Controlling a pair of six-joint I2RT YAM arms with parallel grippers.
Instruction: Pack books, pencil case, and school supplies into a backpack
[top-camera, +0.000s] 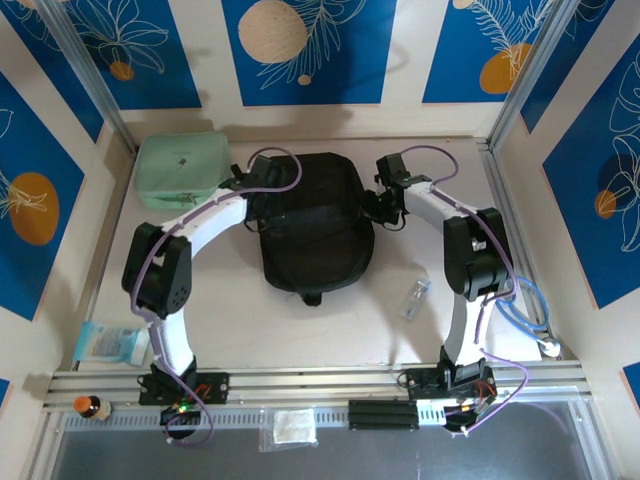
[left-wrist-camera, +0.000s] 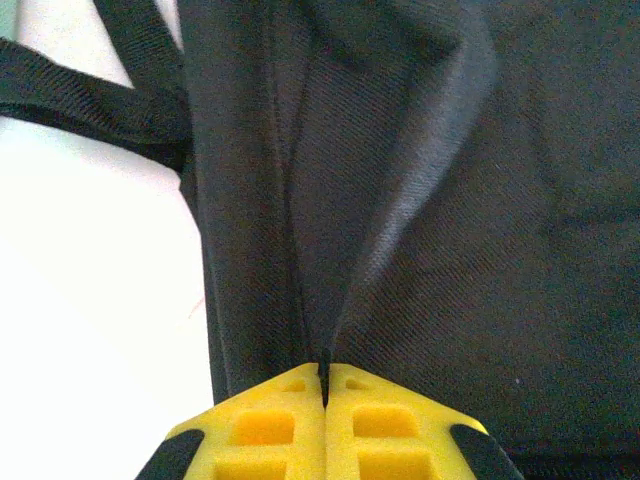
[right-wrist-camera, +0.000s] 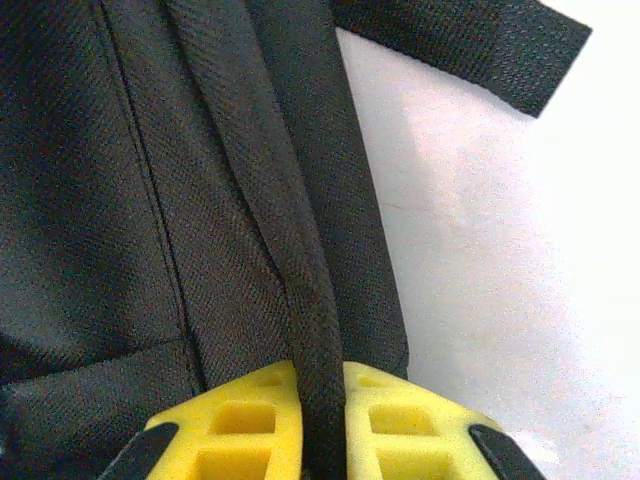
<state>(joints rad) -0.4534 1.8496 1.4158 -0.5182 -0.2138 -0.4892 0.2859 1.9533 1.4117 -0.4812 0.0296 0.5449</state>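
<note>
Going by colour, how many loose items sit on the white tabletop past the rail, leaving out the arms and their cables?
Black: 1, the backpack
Mint green: 1, the zip case
Light blue: 1, the packet
Clear: 1, the small plastic piece
Blue: 1, the coiled tube
Total: 5

Robot lab test cell, not a home. White tabletop (top-camera: 330, 320) boxed in by panel walls (top-camera: 300, 50) with blue leaf prints, aluminium extrusion posts (top-camera: 85, 75) at the corners. Left arm (top-camera: 165, 270) and right arm (top-camera: 475, 260) bolted to a slotted aluminium rail (top-camera: 320, 378) at the near edge, with loose cabling (top-camera: 528, 300) alongside.
</note>
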